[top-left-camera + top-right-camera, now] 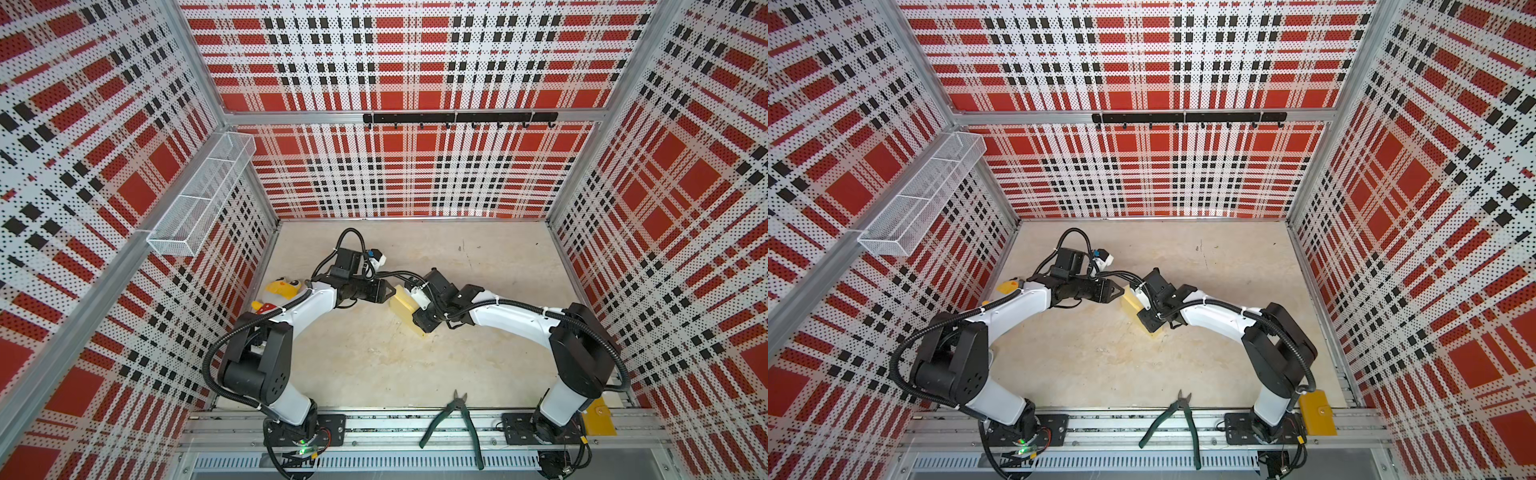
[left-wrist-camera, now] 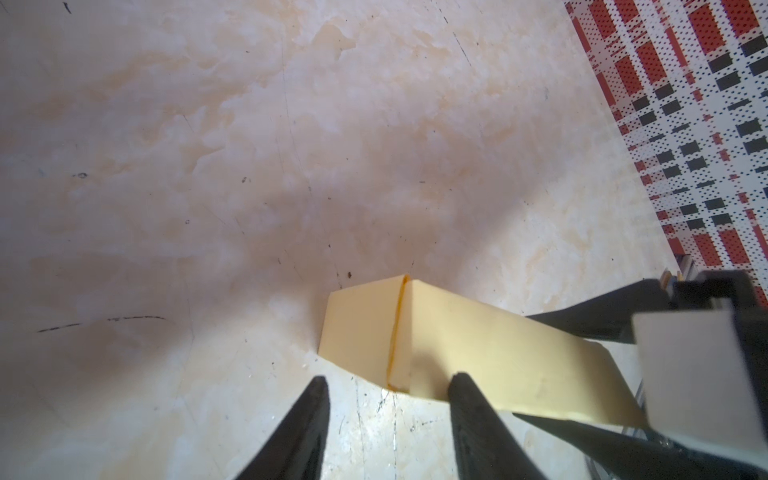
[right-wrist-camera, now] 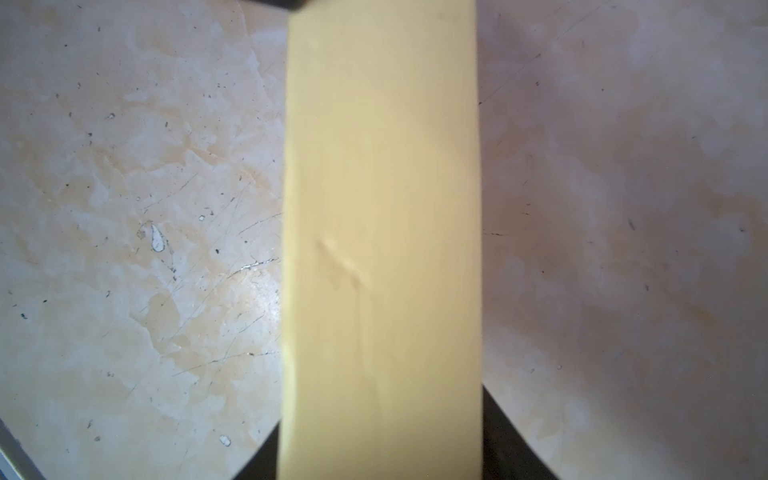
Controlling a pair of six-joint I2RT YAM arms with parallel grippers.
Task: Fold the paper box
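The paper box (image 1: 404, 306) (image 1: 1132, 306) is a pale yellow folded cardboard block lying near the middle of the table. My right gripper (image 1: 409, 309) comes down over it. In the right wrist view the paper box (image 3: 381, 228) fills the gap between the jaws, and the dark fingers (image 3: 505, 444) sit close against both of its long sides. My left gripper (image 1: 391, 292) (image 2: 388, 377) is open at the box's left end. The left wrist view shows a slit on the paper box (image 2: 465, 345), one fingertip (image 2: 457, 380) at its near edge, and bare table between the fingers.
Green-handled cutters (image 1: 453, 419) lie on the front rail. A yellow plush toy (image 1: 281, 291) sits by the left arm, and a yellow flat case (image 1: 598, 417) is at the right arm's base. A wire basket (image 1: 199, 195) hangs on the left wall and a hook rail (image 1: 457, 117) on the back wall.
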